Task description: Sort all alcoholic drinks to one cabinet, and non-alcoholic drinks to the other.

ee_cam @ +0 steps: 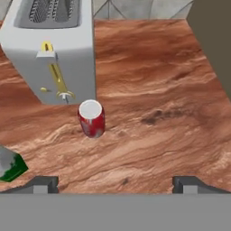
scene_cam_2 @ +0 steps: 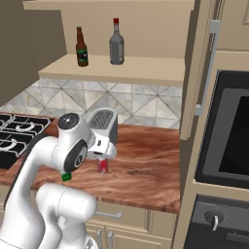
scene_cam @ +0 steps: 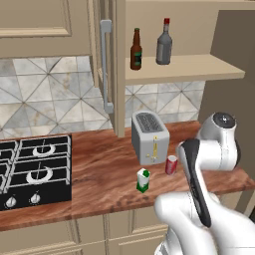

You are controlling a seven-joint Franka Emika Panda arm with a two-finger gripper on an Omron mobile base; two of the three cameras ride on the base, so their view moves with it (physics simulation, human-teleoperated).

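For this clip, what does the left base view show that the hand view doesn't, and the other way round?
Left base view alone: the slim dark-brown beer bottle and the grey glass bottle with a red cap standing on the open light-tan cabinet's shelf, plus the black stove. Hand view alone: the gripper, jaws open above the counter. Shared: the silver toaster, small red soda can, green-and-white carton and wooden counter.

I see a reddish-brown wood-grain counter [scene_cam: 99, 164] under a grey diamond-tiled wall [scene_cam: 45, 94], with a black gas hob [scene_cam: 35, 172] at its left and a black built-in oven [scene_cam_2: 228, 136] to its right.
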